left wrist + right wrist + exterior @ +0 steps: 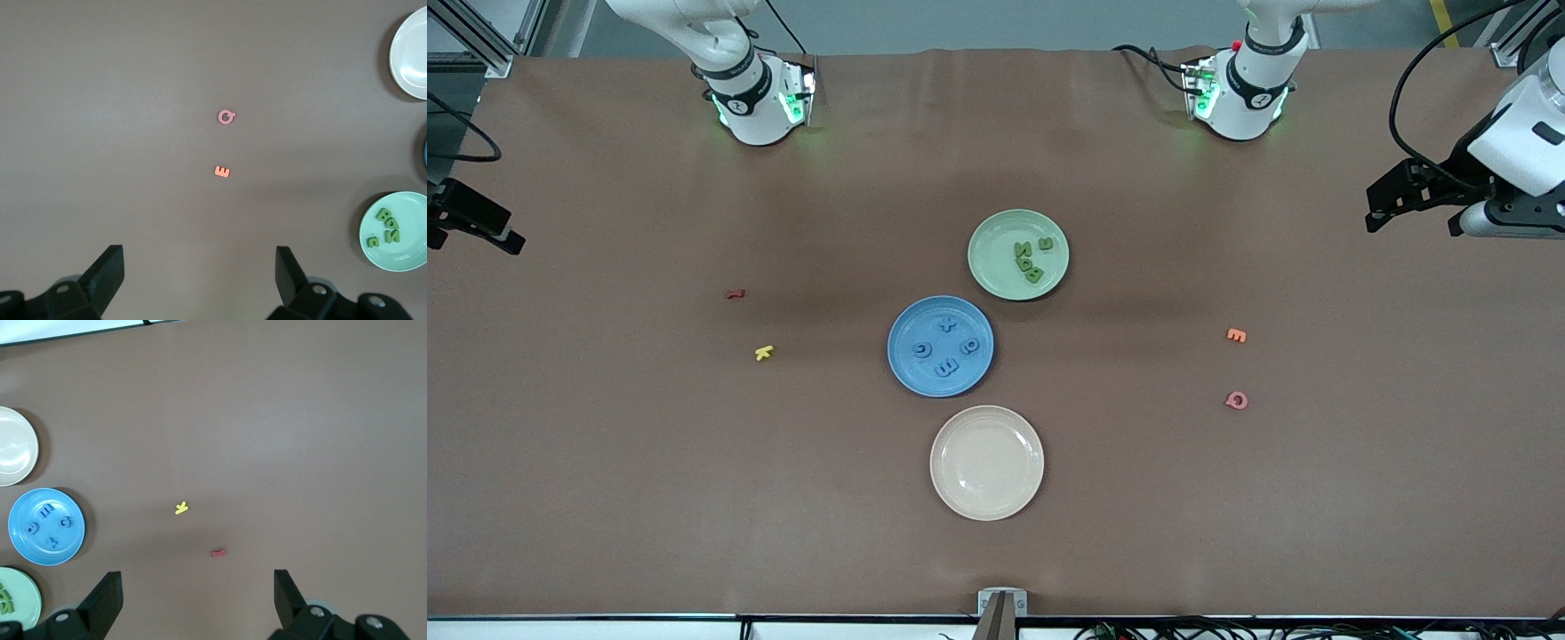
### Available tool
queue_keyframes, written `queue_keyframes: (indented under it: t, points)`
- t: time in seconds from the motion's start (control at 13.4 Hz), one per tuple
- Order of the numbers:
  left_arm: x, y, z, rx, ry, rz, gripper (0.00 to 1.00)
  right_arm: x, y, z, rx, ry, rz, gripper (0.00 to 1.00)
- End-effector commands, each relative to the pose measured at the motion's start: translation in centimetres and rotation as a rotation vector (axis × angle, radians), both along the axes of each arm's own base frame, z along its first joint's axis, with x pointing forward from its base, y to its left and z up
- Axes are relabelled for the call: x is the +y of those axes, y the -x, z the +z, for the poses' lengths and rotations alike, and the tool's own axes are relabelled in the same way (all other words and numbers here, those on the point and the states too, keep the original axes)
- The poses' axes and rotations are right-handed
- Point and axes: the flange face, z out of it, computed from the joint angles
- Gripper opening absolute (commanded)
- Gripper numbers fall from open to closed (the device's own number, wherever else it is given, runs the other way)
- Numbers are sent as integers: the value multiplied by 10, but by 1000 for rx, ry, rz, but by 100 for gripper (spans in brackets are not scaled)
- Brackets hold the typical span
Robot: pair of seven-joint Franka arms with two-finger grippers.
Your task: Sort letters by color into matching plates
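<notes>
The pale green plate [996, 249] holds several green letters [1030, 260] in a cluster. Nearer the front camera, the blue plate [925, 373] holds several blue letters [947, 366] spread apart. My left gripper [200, 267] hangs open and empty high over the left arm's end of the table, and the green plate [410, 250] with its letters [387, 225] shows at the edge of its view. My right gripper [198, 590] hangs open and empty high over the right arm's end. The blue plate [60, 550] with its letters [45, 513] shows in the right wrist view.
An empty cream plate [987, 462] lies nearest the front camera. An orange letter [1235, 335] and a pink letter [1236, 400] lie toward the left arm's end. A dark red letter [735, 293] and a yellow letter [763, 353] lie toward the right arm's end.
</notes>
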Motion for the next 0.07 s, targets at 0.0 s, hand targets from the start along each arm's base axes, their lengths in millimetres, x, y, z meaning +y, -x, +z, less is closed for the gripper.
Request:
queue_keyframes:
  t: [0.0]
  points:
    - [0, -4, 7, -3, -16, -6, 100, -3, -3, 5, -6, 13, -6, 100]
